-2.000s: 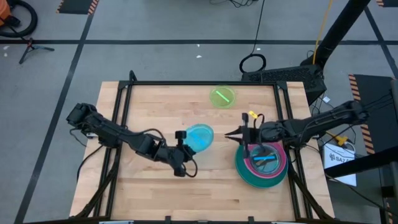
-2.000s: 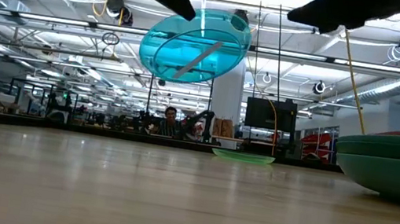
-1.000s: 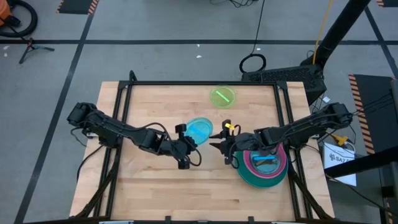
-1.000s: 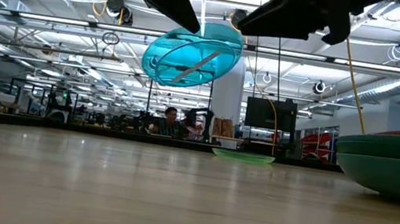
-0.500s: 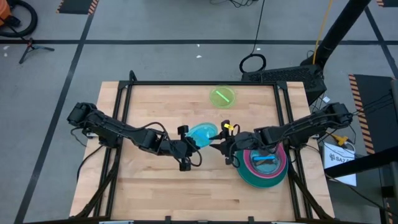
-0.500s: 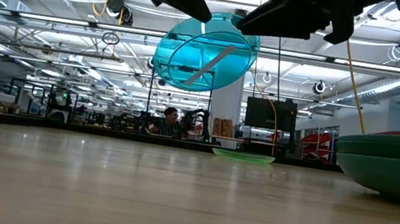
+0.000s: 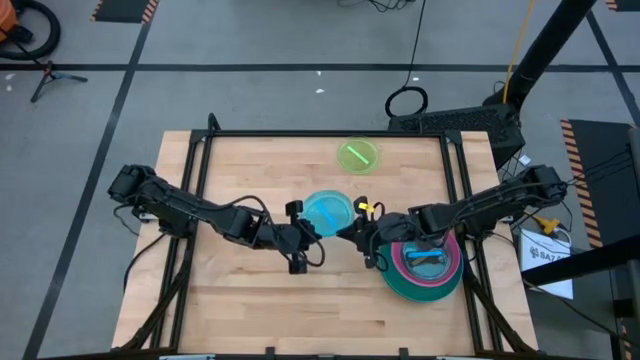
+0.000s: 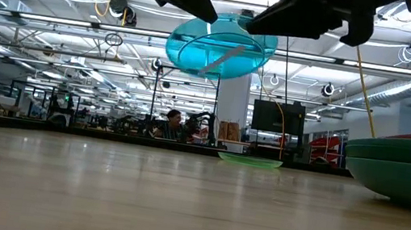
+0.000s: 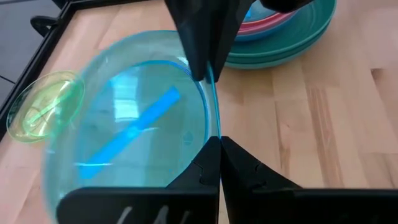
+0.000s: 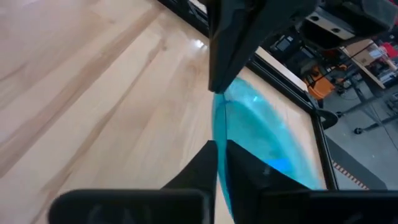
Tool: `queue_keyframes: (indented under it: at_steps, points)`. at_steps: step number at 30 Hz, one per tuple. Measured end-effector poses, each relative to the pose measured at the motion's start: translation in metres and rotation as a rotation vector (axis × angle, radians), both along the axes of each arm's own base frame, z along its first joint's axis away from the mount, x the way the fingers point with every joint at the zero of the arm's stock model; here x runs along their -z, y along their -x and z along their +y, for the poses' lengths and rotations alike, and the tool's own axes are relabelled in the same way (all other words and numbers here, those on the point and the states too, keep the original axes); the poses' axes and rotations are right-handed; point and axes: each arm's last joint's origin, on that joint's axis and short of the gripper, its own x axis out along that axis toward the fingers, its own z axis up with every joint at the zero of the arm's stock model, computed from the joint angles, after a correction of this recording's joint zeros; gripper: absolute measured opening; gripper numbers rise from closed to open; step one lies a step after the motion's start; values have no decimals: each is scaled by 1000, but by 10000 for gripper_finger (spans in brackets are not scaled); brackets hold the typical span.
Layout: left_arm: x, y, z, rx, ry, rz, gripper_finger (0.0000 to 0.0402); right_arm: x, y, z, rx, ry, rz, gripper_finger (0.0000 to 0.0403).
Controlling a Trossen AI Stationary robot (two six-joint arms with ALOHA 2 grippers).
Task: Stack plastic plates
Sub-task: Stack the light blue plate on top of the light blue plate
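Round, glossy translucent light-blue plastic plate (image 7: 327, 211) aloft over pale wooden counter (image 7: 250, 290), rim pinched by left tool (image 7: 312, 228) and right tool (image 7: 352, 230). Teal-bottomed plate stack (image 7: 421, 268) nearby.

Pale wooden surface (image 7: 250, 290), dark-framed. On it: a lime plate (image 7: 358, 155) by the far edge, and well to its near right, the teal-bottomed plate stack (image 7: 425, 275).
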Motion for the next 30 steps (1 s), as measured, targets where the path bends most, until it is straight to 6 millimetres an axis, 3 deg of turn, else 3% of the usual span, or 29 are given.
queue_keyframes:
  at_steps: [7, 19, 30]
  points:
    - [0, 0, 2, -8, 1, -1, 12, 0, 0, 0, 3, 2, 0, 2]
    - [0, -1, 2, -6, -3, -2, 111, 0, 0, -1, 12, 9, -7, 1]
    - [1, 0, 3, -6, -6, 7, 119, 0, 0, -1, 13, 9, -4, 8]
